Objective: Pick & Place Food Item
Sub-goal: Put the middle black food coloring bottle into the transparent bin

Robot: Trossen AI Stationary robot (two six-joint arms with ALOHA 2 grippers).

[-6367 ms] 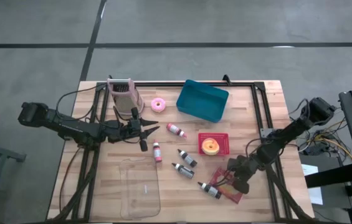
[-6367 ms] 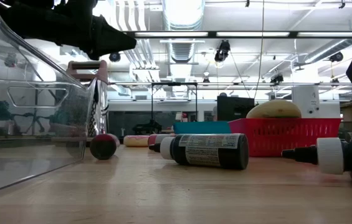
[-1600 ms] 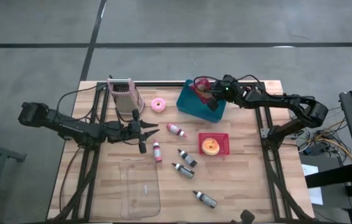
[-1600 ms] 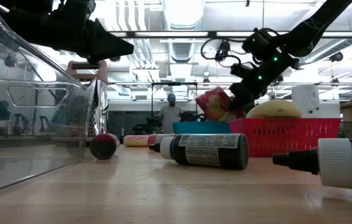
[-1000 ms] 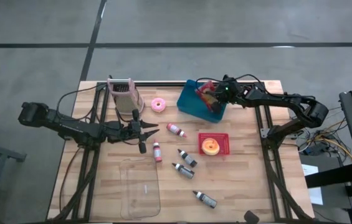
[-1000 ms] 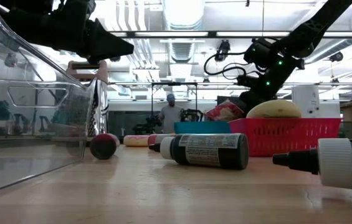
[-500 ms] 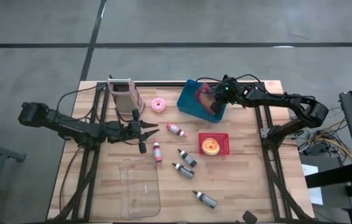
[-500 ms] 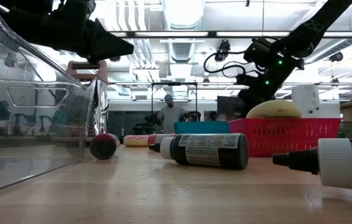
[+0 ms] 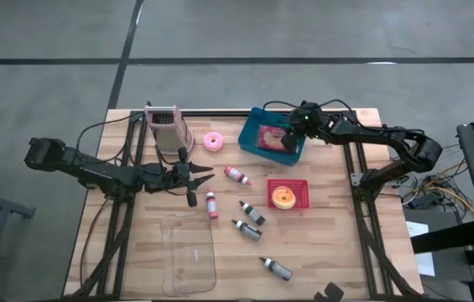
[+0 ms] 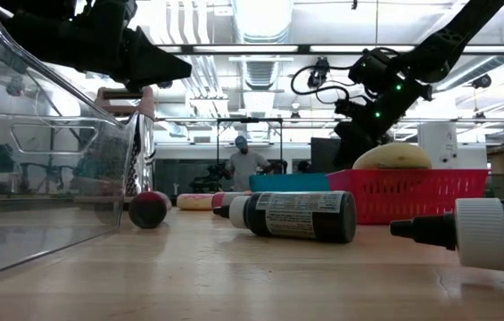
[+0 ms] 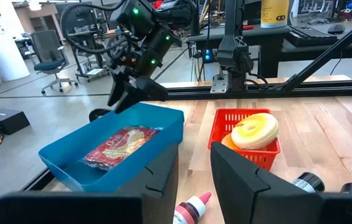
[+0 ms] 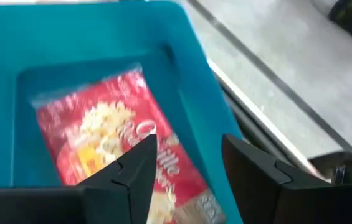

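Observation:
A red snack bag (image 9: 268, 136) lies flat on the floor of the blue bin (image 9: 250, 126) at the table's far side, also seen in the left wrist view (image 11: 121, 144) and the right wrist view (image 12: 107, 134). My right gripper (image 9: 289, 141) hangs open just above the bin's right end, fingers slanting down over the bag (image 12: 188, 165), touching nothing. In the low view the bin wall hides the bag. My left gripper (image 9: 196, 178) waits open at mid-left, level above the table (image 11: 194, 171).
A red basket (image 9: 299, 185) holding a yellow round food stands near the middle. A pink doughnut (image 9: 213, 141) and a grater (image 9: 165, 126) lie at the back left. Several small bottles (image 9: 249, 214) are scattered mid-table, with a clear container (image 9: 190, 252) at the front. A person (image 10: 245, 160) stands in the room behind.
My right gripper has opened over the blue bin and let go of the red snack bag. The bag, held tilted at the bin's rim a second ago, has dropped and now lies flat inside the bin. The gripper has turned and come across the table to the bin, and is still moving.

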